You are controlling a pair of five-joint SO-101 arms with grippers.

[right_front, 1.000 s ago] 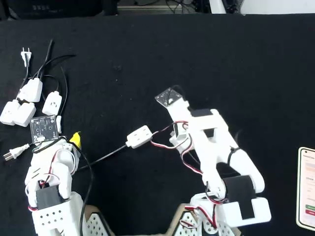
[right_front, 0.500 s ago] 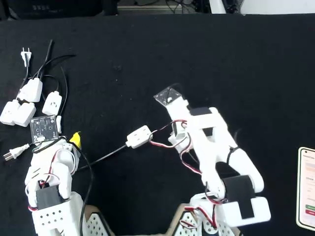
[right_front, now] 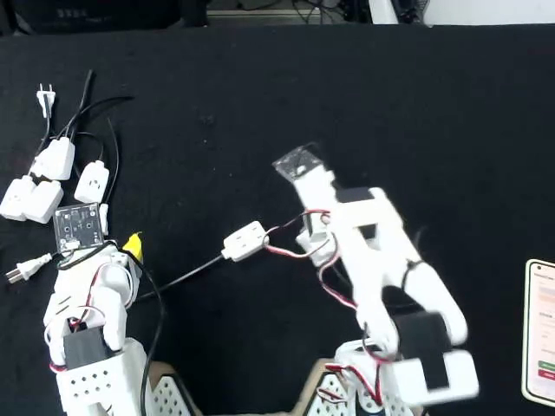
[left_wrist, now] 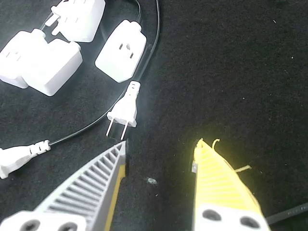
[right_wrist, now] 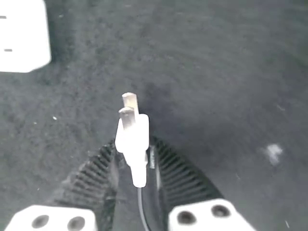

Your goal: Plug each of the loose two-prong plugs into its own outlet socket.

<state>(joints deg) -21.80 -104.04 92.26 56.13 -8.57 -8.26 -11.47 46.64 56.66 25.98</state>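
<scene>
A black desk (right_front: 451,104) is spread across the whole high view. The right arm (right_front: 381,269) is placed at the lower centre-right of that frame and stretched up toward the middle. The left arm (right_front: 87,321) is set in the lower left corner. A cluster of white outlet sockets (right_front: 54,159) is gathered at the upper left, with black cords looped among them. A single outlet socket (right_front: 245,240) is laid near the centre of the frame, just left of the right arm, and its black cord is trailed toward the lower left. A phone (right_front: 539,329) is cut off by the right edge.

In the right wrist view, the right claw (right_wrist: 134,144) is clamped on a white two-prong plug (right_wrist: 132,132), whose prongs are pointed away from the claw.

In the left wrist view, the left claw (left_wrist: 160,143) is held apart, its grey and yellow fingers spread wide over the desk. A loose plug (left_wrist: 122,111) is laid just beyond the grey finger, with its prongs turned toward the claw. A face-up socket (left_wrist: 120,56) is laid near that plug. In the high view, a second loose plug (right_front: 43,97) is laid at the far upper left, and a third plug (right_front: 26,269) is laid at the left edge.
</scene>
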